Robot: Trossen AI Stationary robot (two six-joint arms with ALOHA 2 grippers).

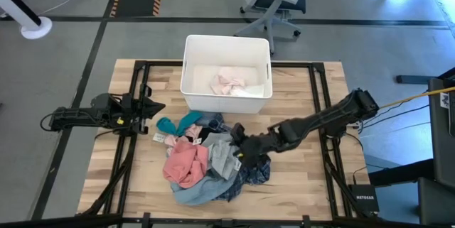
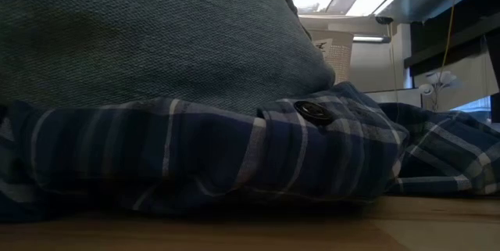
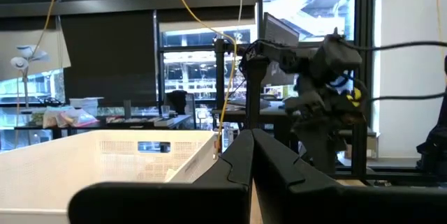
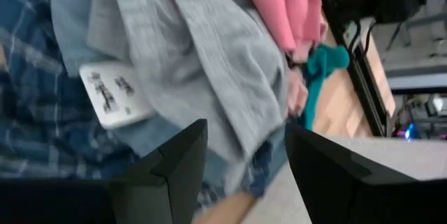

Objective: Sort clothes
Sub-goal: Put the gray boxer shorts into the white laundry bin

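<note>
The right hand (image 1: 238, 145) is standing partly open over the heap of clothes (image 1: 206, 160), its two dark fingers (image 4: 174, 161) spread to either side of a light grey knit garment (image 4: 202, 77). No fabric is showing clamped between them, and whether the fingertips are touching the grey cloth cannot be told. The left hand (image 1: 155, 107) is sitting fully closed on nothing, its fingers pressed together in its own wrist view.

The white rectangular plastic bin (image 1: 192, 50) is standing at the far middle of the wooden counter (image 1: 298, 185), and a pale pink and white garment (image 1: 229, 82) is lying inside it.

The rest of the clothes are lying piled in front of the bin: a salmon pink garment (image 1: 186, 163), a teal piece (image 1: 186, 122), the grey one, a navy plaid shirt (image 2: 234, 157) and a light-blue denim shirt (image 2: 156, 40) bulging above the plaid in the low view.

The right arm is reaching in from the counter's right edge, stretched towards the pile. The left arm is held raised over the left edge, its hand pointing inward, apart from the clothes.
</note>
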